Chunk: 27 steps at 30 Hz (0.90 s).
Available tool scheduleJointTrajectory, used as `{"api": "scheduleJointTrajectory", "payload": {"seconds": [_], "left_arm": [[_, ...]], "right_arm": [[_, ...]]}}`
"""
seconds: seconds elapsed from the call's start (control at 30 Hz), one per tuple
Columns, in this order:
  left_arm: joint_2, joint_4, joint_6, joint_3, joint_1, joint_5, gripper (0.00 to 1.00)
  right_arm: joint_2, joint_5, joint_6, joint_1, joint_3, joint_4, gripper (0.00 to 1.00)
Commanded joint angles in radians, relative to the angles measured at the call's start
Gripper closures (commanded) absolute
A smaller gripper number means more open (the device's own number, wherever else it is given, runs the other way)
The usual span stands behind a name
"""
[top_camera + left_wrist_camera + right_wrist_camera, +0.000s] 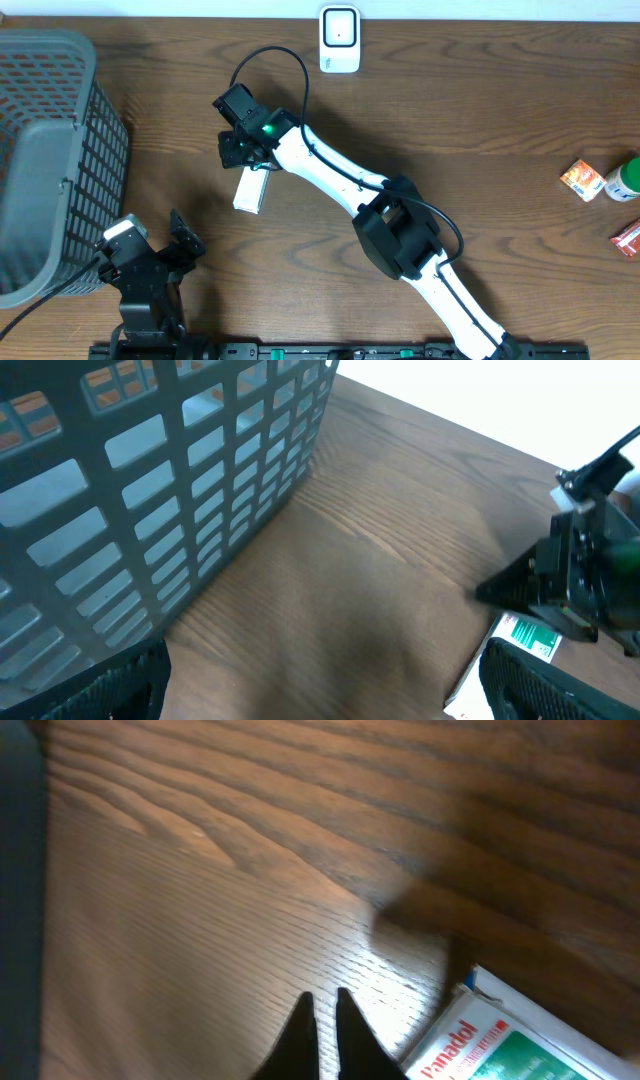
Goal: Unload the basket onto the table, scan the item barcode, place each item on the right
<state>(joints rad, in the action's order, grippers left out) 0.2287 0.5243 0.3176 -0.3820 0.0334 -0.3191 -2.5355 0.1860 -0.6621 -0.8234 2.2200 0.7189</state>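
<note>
Your wooden table (500, 100) fills the overhead view. The grey mesh basket (100, 170) stands just to the left of your left gripper (158, 240), and its wall fills the left of that wrist's view. The left jaws stand wide apart with nothing between them, only bare wood. Your right arm (330, 170) reaches across the middle of the table, and the right gripper (240, 150) points down at the wood. Its jaws are pressed together, tips almost meeting, and they hold nothing. The Panadol box (249, 190), white with green and red print, lies flat on the table just beside those closed tips. It is on their right in the right wrist view and on the robot's side of them from overhead. Whether the tips brush it you cannot tell, but it is not in the grip. The white scanner (340, 38) stands beyond the right jaws at the far edge, well apart from them. Far off to their right are a green and white bottle (624, 180), an orange packet (582, 180) and a red packet (628, 240).
</note>
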Motion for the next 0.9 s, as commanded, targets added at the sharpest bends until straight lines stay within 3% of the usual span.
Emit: {"api": "scheduleJointTrajectory", "payload": {"seconds": [0.0, 0.53, 0.7, 0.73, 0.8, 0.87], "left_arm": [[-0.002, -0.001, 0.002, 0.001, -0.004, -0.003, 0.01], [-0.002, 0.000, 0.002, 0.001, -0.004, -0.003, 0.01], [-0.002, -0.001, 0.002, 0.001, -0.004, -0.003, 0.01], [-0.002, -0.001, 0.002, 0.001, -0.004, -0.003, 0.01], [-0.002, -0.001, 0.002, 0.001, -0.004, -0.003, 0.01], [-0.002, 0.000, 0.002, 0.001, -0.004, -0.003, 0.01]], "right_arm": [[-0.036, -0.079, 0.009, -0.001, 0.014, 0.051, 0.99], [-0.010, -0.169, 0.052, 0.066, 0.017, 0.352, 0.99], [0.042, -0.124, 0.164, 0.078, 0.018, 0.475, 0.99], [0.051, -0.130, 0.177, 0.078, 0.018, 0.492, 0.94], [0.075, -0.172, 0.229, 0.078, 0.018, 0.503, 0.50], [0.096, -0.213, 0.259, 0.079, 0.018, 0.501, 0.25]]}}
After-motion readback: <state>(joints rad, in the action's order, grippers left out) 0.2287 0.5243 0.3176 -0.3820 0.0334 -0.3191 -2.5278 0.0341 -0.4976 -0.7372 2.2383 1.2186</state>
